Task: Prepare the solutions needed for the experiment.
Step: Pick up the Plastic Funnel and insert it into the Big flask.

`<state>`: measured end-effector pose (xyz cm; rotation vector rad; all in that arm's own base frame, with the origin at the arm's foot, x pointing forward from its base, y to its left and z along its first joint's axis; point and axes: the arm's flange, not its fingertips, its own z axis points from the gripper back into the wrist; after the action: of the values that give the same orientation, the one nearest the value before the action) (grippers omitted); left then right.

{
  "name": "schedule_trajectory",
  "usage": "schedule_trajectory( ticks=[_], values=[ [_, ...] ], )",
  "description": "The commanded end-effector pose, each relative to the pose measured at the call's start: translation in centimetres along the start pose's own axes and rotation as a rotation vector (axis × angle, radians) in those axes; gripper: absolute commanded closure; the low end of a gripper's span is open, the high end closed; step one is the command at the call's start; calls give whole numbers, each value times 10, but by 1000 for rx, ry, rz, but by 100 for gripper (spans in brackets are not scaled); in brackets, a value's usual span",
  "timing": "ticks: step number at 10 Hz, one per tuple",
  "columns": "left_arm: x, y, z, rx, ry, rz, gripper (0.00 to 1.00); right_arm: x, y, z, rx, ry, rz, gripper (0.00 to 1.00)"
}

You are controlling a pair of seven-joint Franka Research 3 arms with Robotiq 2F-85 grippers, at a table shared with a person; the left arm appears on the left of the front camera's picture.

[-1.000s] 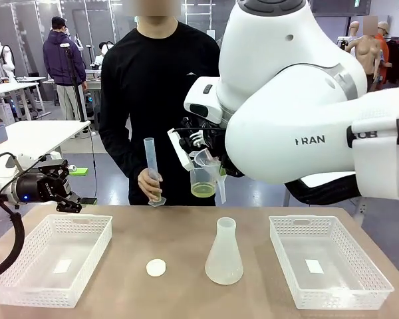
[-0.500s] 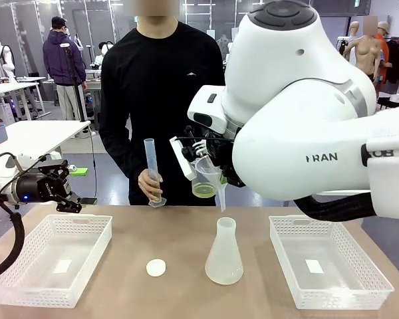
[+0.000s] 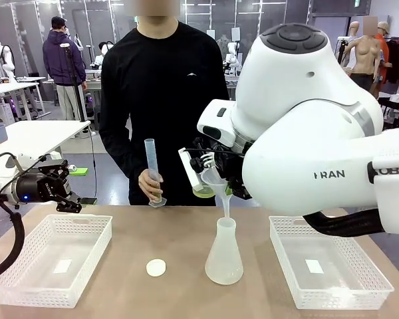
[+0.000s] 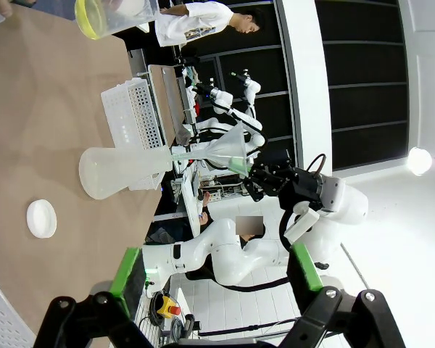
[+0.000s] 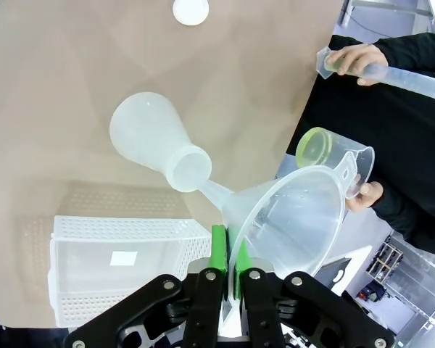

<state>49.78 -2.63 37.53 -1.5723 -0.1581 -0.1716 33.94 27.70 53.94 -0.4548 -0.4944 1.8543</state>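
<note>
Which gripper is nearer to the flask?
The right. The right gripper, shut on a funnel, is just above the flask, spout at its mouth; the left gripper hangs open far off, by the left tray's far corner.

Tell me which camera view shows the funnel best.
The right wrist view: the funnel is close, its whole bowl visible, spout at the flask mouth. The front view shows it partly behind the right arm; the left wrist view shows it small, from the side.
</note>
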Motion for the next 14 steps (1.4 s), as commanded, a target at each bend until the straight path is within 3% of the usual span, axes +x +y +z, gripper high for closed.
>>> schedule_trajectory(
  ticks=[1, 14],
  values=[
    [-1, -1, 0, -1, 1, -1, 0, -1, 9, -4, -15, -49, -38, 96],
    [-1, -1, 0, -1, 1, -1, 0, -14, 30, -64, 9, -105, -76, 96]
  ],
)
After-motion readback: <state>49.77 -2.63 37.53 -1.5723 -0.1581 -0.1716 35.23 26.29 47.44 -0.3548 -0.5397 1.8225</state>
